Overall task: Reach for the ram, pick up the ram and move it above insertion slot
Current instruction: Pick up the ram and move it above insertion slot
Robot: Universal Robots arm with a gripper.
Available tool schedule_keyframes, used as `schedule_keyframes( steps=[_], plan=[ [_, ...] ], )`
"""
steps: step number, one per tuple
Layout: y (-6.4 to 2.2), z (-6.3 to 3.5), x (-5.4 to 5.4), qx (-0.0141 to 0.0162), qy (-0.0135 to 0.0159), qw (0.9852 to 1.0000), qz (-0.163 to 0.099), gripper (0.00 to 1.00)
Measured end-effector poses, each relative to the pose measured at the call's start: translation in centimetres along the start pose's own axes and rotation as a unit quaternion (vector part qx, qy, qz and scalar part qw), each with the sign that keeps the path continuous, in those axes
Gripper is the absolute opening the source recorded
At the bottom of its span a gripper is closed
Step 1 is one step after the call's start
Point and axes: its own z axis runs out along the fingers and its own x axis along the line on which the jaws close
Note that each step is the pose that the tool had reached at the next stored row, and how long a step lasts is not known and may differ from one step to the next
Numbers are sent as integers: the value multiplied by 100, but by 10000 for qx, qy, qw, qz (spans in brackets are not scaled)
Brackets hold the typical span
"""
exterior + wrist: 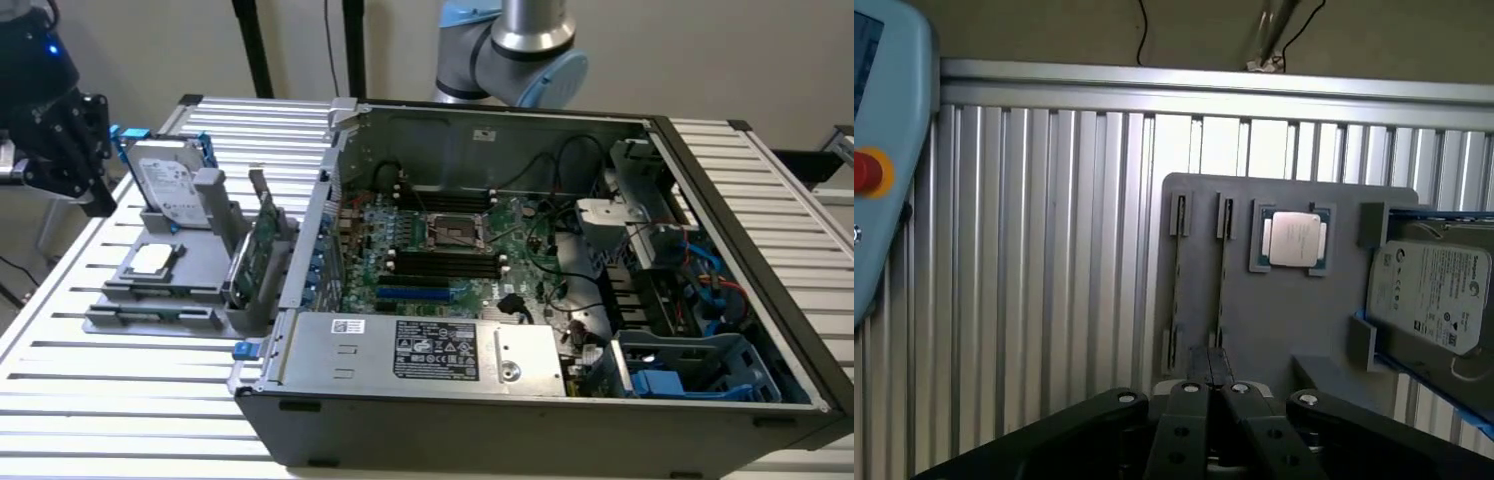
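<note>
Hardware on the counter (1054, 260): the ram (1220, 280) stands on edge in a slot of a grey holder (1284, 330), seen from the wrist view as a thin dark line running straight out from the fingertips of the gripper (1211, 360). A second thin strip (1176, 285) sits parallel, just beside it, a little off the gripper's line. The gripper hangs over the near end of the ram and holds nothing; its two fingers (1189, 420) are drawn together side by side, with no gap visible between the tips.

Farther from the gripper on the same holder lie a square processor chip (1295, 240), near the ram's far end, and beyond that a hard drive (1429, 285) in a blue-edged cradle. A pale pendant with a red button (884, 150) rests well apart on the opposite side.

In the exterior view the black gripper is at the exterior view's left, raised above the slatted counter and pointed down toward the holder. The arm (534, 45), with pale blue joint caps, rises behind the open computer case (534, 410), which sits well apart from the gripper toward the exterior view's right.
</note>
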Motion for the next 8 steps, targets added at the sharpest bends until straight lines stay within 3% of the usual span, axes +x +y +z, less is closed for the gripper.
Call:
schedule_keyframes(
  steps=[2, 3, 8],
  plan=[
    [-1, 16, 6, -1, -1, 10000, -7, 18],
    [-1, 30, 11, -2, 0, 10000, -7, 30],
    [2, 121, 67, -3, 0, 10000, -23, 36]
  ],
)
